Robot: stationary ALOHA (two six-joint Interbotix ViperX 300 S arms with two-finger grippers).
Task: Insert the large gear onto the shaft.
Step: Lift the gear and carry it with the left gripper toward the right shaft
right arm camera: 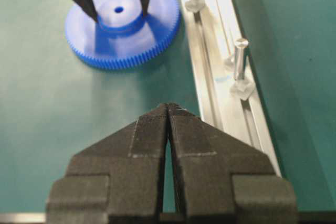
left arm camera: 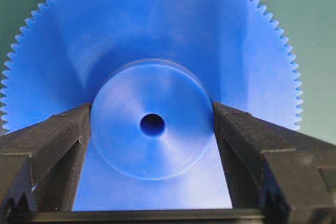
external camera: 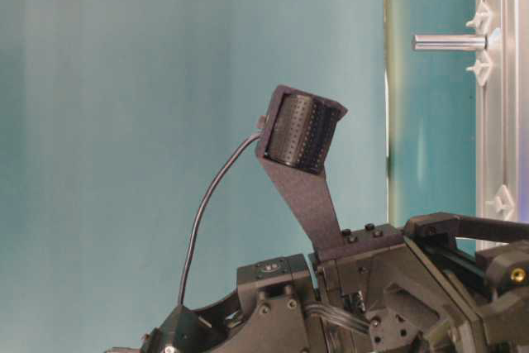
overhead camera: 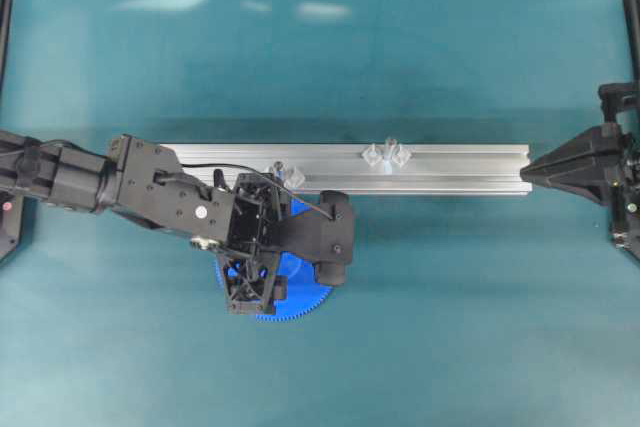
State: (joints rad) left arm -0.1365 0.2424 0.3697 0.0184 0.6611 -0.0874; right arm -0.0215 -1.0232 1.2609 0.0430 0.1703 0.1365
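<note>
Overhead view: the left arm reaches in from the left edge, angled slightly toward the bottom of the picture, its left pincer (overhead camera: 268, 277) over the gear (overhead camera: 300, 282), which lies flat on the green bench (overhead camera: 450, 327) just beside the rail (overhead camera: 440, 169); two pegs stand on the rail, one shaft (overhead camera: 279, 167) close to the arm and the other peg (overhead camera: 388, 149) near mid-rail. The right pincer (overhead camera: 527, 173) points level at the rail's right end. Table-level view: the picture is turned sideways, so the peg (external camera: 450, 42) appears as a horizontal bar projecting from the rail (external camera: 500, 121); the left arm's wrist fills the bottom. Left wrist view: the pincer's fingers (left arm camera: 63, 135) sit against either side of the gear's (left arm camera: 157, 35) raised hub, centre hole facing the camera. Whether they grip it or only touch cannot be told. Right wrist view: the right pincer (right arm camera: 168, 109) has its tips together, empty; beyond, the gear (right arm camera: 123, 30) lies flat, axis vertical, with both pegs upright on the rail (right arm camera: 210, 66).
</note>
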